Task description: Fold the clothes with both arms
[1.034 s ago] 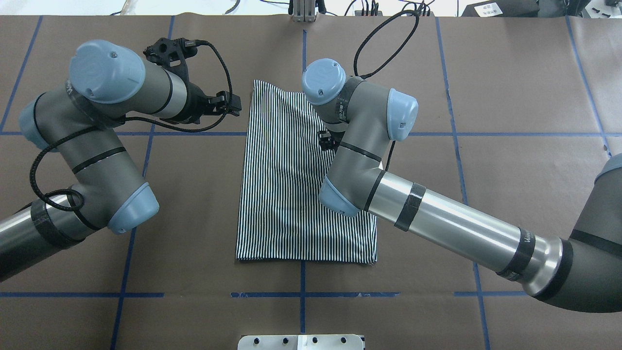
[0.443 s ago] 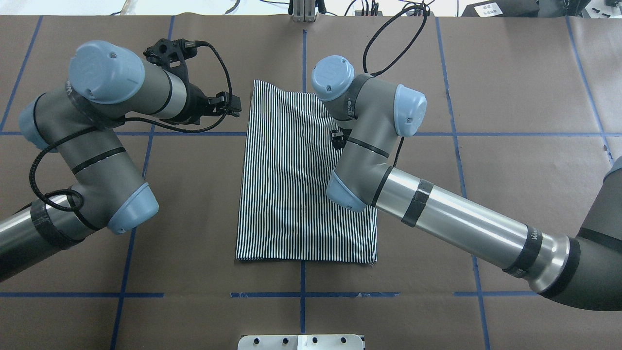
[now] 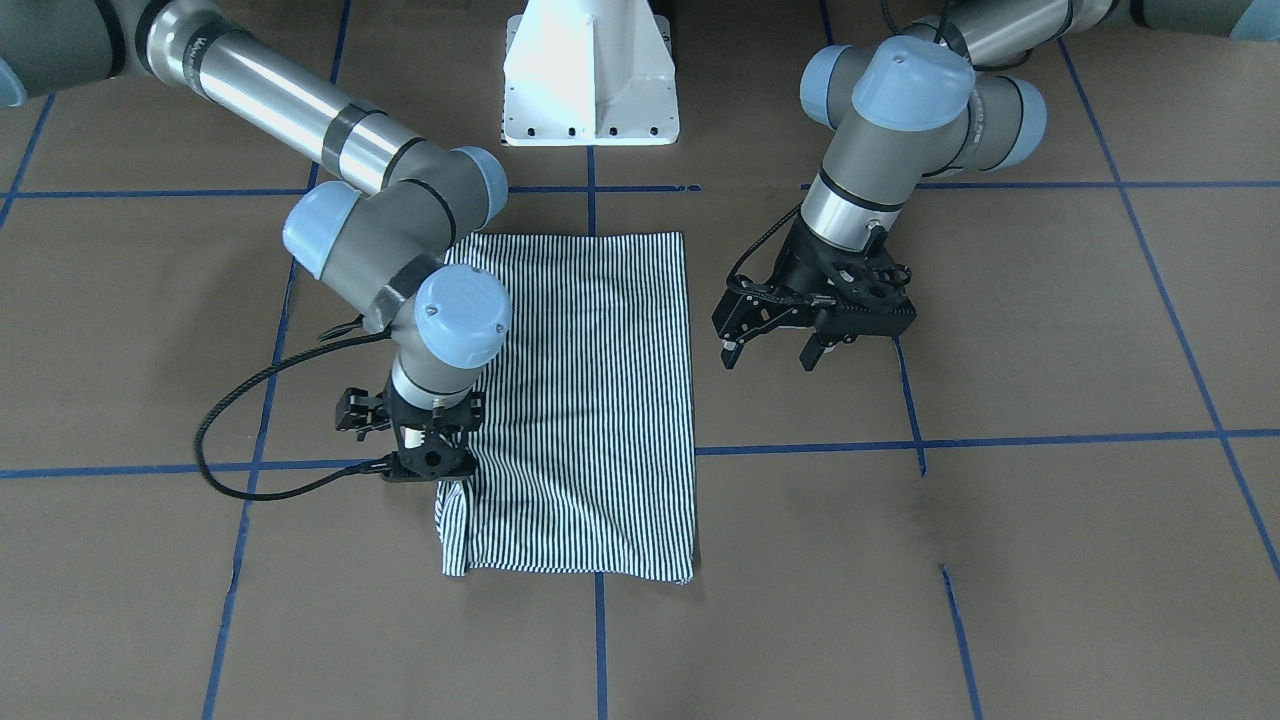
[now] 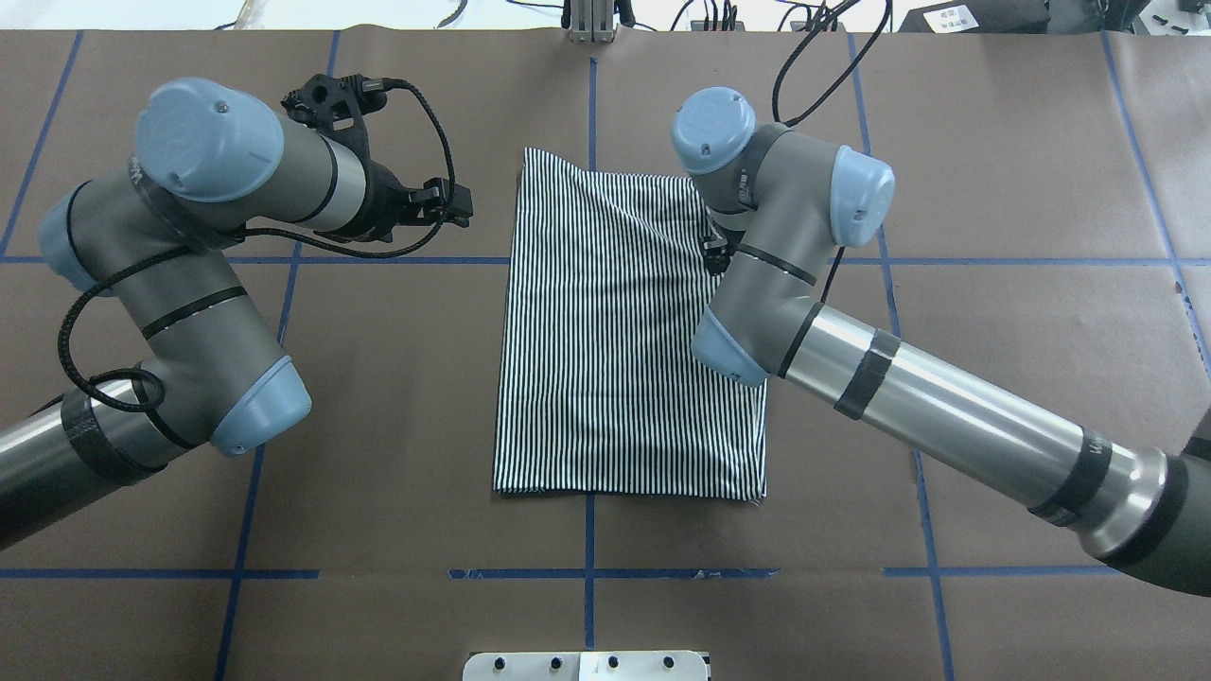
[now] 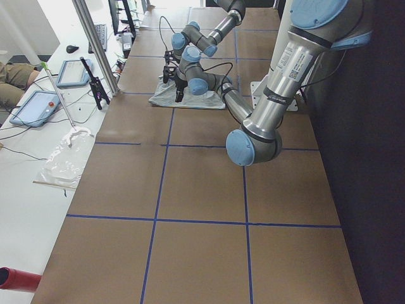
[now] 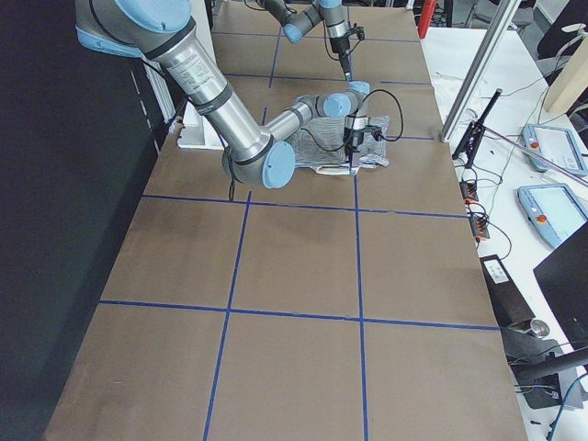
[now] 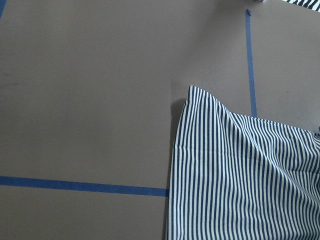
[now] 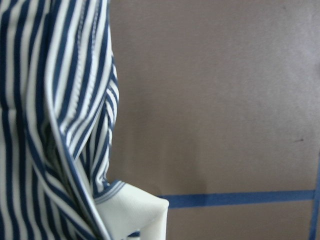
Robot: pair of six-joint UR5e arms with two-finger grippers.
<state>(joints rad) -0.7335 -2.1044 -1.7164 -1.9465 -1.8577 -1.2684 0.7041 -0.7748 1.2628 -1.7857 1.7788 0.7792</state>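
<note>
The striped polo shirt lies folded into a long rectangle on the brown table; it also shows in the overhead view. My right gripper is open at the shirt's edge near one far corner, where the cloth bunches under it. The right wrist view shows striped cloth and a cream fold close up. In the overhead view the right wrist hides this gripper. My left gripper is open and empty, held above the table beside the shirt's other long edge. The left wrist view shows a shirt corner.
The table is covered in brown paper with blue tape lines. The white pedestal base stands at the robot's side of the table. Tablets and cables lie on a side bench beyond the table's far edge.
My right arm has moved right in the overhead view and dragged the whole shirt with it. The left arm has not moved.
</note>
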